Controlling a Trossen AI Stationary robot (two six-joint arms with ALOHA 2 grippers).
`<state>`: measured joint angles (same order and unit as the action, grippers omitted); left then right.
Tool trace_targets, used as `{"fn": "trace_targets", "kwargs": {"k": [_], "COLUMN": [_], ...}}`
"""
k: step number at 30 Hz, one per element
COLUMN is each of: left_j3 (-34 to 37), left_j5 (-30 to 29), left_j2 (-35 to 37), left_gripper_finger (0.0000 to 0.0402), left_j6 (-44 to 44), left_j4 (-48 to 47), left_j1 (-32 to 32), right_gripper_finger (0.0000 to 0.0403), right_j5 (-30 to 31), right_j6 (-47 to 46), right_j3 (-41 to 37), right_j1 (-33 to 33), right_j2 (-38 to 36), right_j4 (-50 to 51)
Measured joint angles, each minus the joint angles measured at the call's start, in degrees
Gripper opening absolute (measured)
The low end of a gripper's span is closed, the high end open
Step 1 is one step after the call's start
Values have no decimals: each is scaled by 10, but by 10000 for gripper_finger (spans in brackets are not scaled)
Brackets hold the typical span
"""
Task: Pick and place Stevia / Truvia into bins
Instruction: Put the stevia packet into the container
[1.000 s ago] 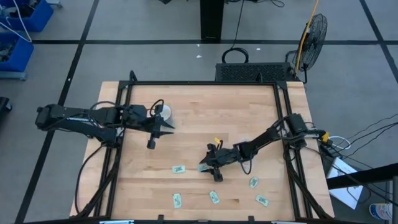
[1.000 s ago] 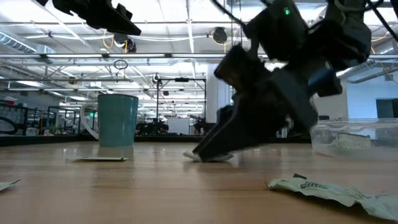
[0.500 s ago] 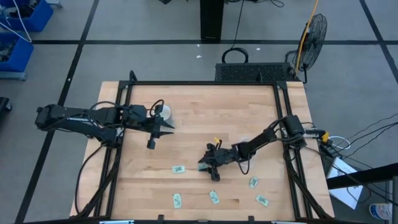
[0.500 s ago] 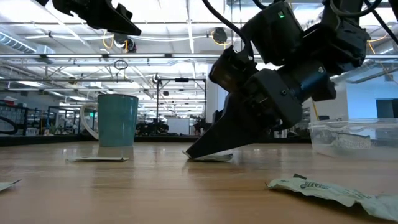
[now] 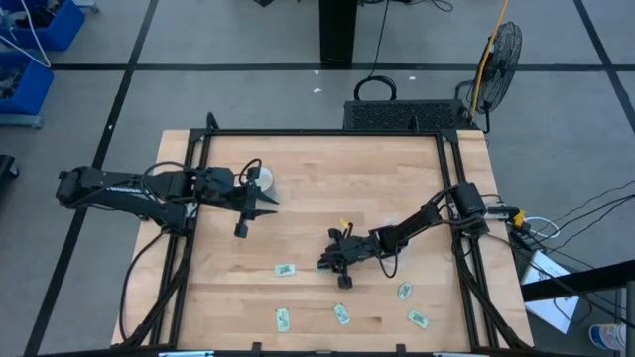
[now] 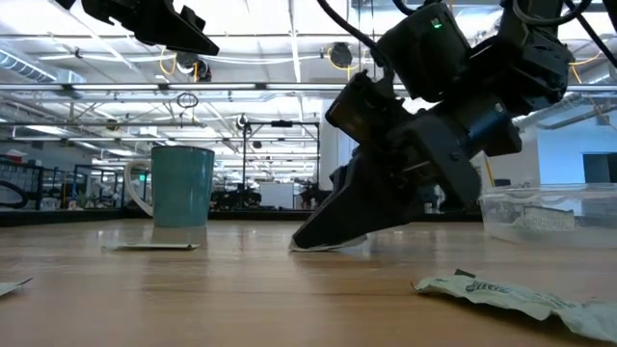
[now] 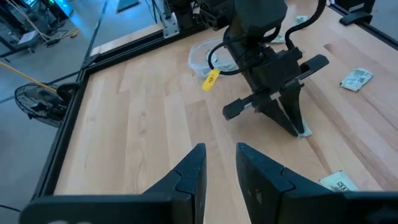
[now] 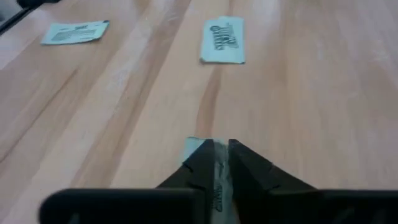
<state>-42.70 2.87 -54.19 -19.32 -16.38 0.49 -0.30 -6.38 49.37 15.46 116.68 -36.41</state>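
My right gripper [image 5: 323, 265] is low at the table's middle, shut on a pale green and white Stevia packet [image 8: 196, 145]; the low view shows its fingertips [image 6: 310, 239] down at the wood. More packets lie flat toward the near edge [image 5: 285, 269] [image 5: 342, 313] [image 5: 405, 291]. The clear bin [image 6: 548, 212] stands on the table behind my right gripper, as the left wrist view shows [image 7: 205, 55]. My left gripper [image 5: 270, 205] hangs above the table's left part beside the mug, open, with nothing between its fingers [image 7: 219, 165]. My right gripper pinches the packet between its two fingertips, and one end of the packet [image 8: 194, 143] sticks out past them. The fingers slant down from the table's right side toward its left. The packet [image 6: 337, 243] stays down on the wood, not lifted.
A mug [image 5: 260, 179] stands at the far left, close to my left gripper, with a flat packet [image 6: 154, 246] by its foot. A crumpled packet [image 6: 511, 294] lies close to the low camera. Two packets [image 8: 224, 40] [image 8: 76, 32] lie ahead of my right gripper.
My right gripper has stayed low at the same spot and has shut its fingers on the packet, which remains on the table.
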Motion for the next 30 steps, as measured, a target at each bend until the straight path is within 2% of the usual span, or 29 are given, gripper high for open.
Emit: {"fn": "trace_targets", "kwargs": {"k": [3,9,12,15,19,23,26,30], "left_j3": [0,0,0,0,0,0,0,0], "left_j5": [0,-2,-5,-5,-5,-5,-5,-5], "left_j2": [0,0,0,0,0,0,0,0], "left_gripper_finger": [93,93,93,93,93,93,93,93], "left_j6": [0,0,0,0,1,1,1,1], "left_j4": [0,0,0,0,0,0,0,0], "left_j1": [0,1,1,1,1,1,1,1], "right_gripper_finger": [7,3,2,3,1,1,1,1], "right_j5": [-5,-2,51,127,202,210,199,154], "right_j6": [25,76,105,109,22,-134,-197,-247], "right_j3": [-1,-4,-2,-2,-2,-8,-36,-80], "right_j1": [0,1,2,8,24,44,69,97], "right_j2": [-12,-64,-133,-226,-355,-440,-469,-474], "right_j4": [7,41,115,245,426,575,624,599]}}
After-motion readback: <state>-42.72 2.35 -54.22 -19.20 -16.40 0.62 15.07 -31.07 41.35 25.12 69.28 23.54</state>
